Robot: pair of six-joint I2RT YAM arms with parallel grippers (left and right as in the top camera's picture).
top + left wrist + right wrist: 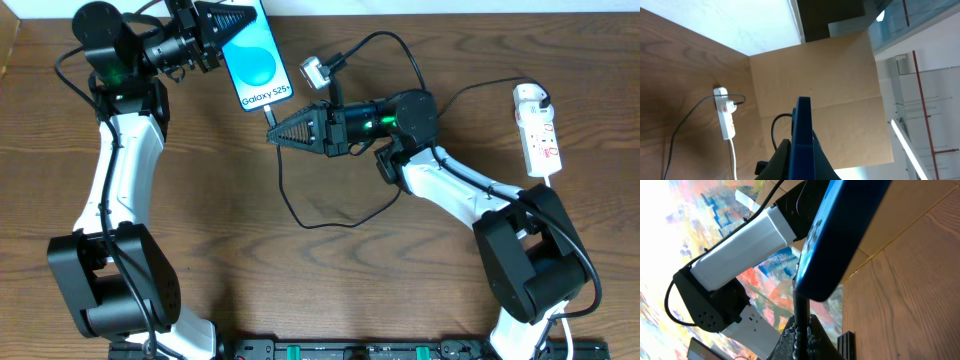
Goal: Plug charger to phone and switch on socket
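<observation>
**station inventory: phone held up, plug at its port, socket far right**

- left gripper: far left of the scene, clenched on the far end of the phone. the left wrist view shows the phone edge-on between its dark fingers.
- phone: held clear of the table, slightly tilted, blue screen towards the overhead camera. the dark text runs along its near edge.
- right gripper: centre of the scene, pointing left, just near of the phone's text edge. it is clamped on the plug; the right wrist view shows the thin black stem pinched between the fingertips.
- plug: rises from the right gripper to meet the phone's near edge. whether it is fully seated in the port cannot be told.
- charger: black cable drops from the plug towards the near side, loops on the table and passes under the right arm.
- adapter: white block at the far end of the socket, with a black cable leaving it to the left.
- socket: narrow white strip lying flat at the far right, well apart from the phone, with red markings on top. its switch position is too small to read.
- white lead: leaves the socket's near end.
</observation>
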